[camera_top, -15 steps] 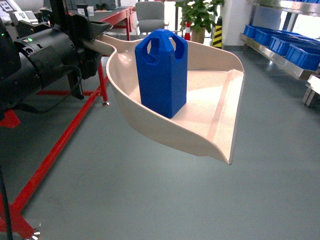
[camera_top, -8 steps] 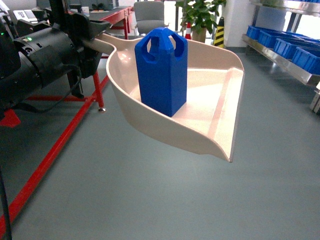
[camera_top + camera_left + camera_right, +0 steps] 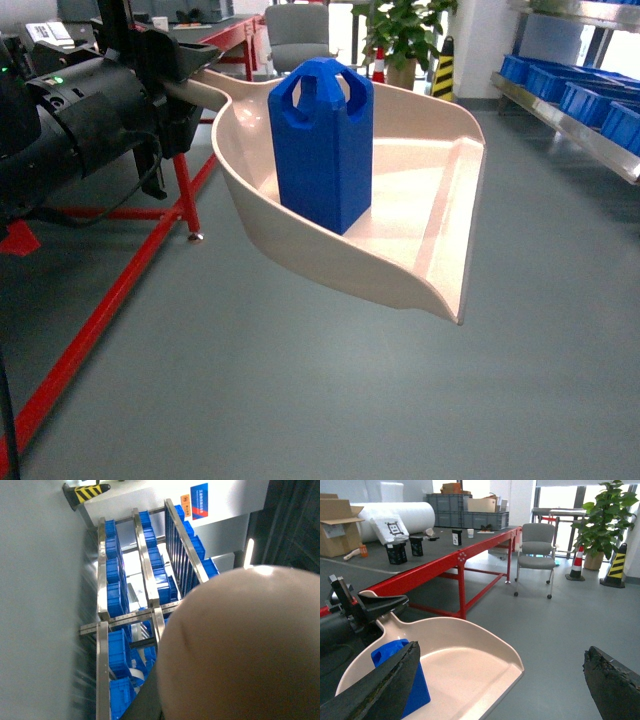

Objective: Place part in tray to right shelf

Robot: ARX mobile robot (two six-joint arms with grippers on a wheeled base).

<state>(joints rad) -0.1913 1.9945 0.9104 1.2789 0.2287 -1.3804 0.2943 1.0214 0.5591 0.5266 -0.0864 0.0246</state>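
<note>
grey workshop floor [image 3: 300,400] stretched under your robot, with a red-framed workbench [image 3: 445,555] to the left, a grey office chair [image 3: 536,540] and a potted plant [image 3: 605,520] further back. you had the left gripper [image 3: 175,70] clamped on the handle of the beige-pink tray [image 3: 440,170], which hung in the air above the floor, its flat open front edge pointing toward the lower right of the head view. the blue part [image 3: 322,140] stood upright inside the tray, near the curved back rim on the handle side, resting on the tray floor. the steel shelf [image 3: 570,110] with its blue crates [image 3: 600,95] lay well apart from the tray, at the far right. your left wrist view was mostly filled by the tray's rounded underside, with the shelf rails beyond it. your right gripper [image 3: 500,680] had its two dark fingers [image 3: 615,680] spread wide apart, holding nothing.
</note>
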